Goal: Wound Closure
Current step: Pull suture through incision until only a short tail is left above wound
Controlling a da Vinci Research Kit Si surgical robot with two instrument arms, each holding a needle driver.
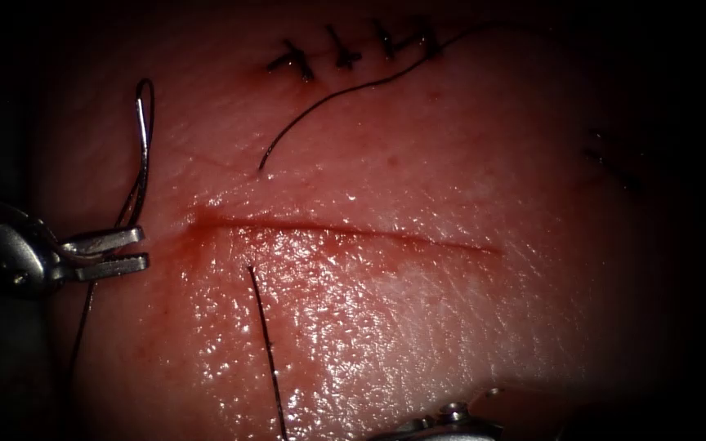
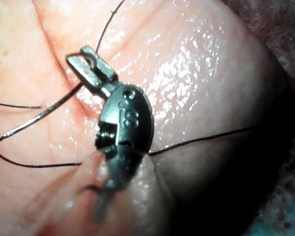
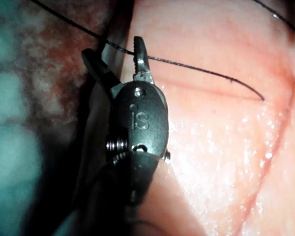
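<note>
"Glistening pink tissue [image 1: 418, 327] lies under everything, dark at the edges. Where is the cut?"

"The long shallow red cut [image 1: 345, 233] runs left to right across the middle, with thin red fluid [image 1: 206, 222] pooled at its left end."

"And the left tool?"

"The silver steel left tool [image 1: 142, 249] sits just left of the cut's left end. Its jaws are clenched on the thin curved steel needle [image 1: 145, 139], close to one end of the curve (the left wrist view shows the grip best, at the very tips [image 2: 83, 54])."

"Is the needle in the tissue?"

"No, it is out of the tissue. It arcs from the jaws toward the far side, left of the cut."

"What about the thread?"

"One strand of fine black thread [image 1: 265, 343] comes out of the tissue just on the near side of the cut, toward its left end, and runs to the near edge. Another [image 1: 345, 90] curves from the far row of dark knotted stitches [image 1: 345, 55] to a loose end."

"And the right tool?"

"The silver steel right tool [image 3: 112, 46] is at the near edge of the tissue, right of that strand. Its jaws are spread and grasp nothing. The thread crosses at their tips; whether it touches them, I cannot tell."
</note>
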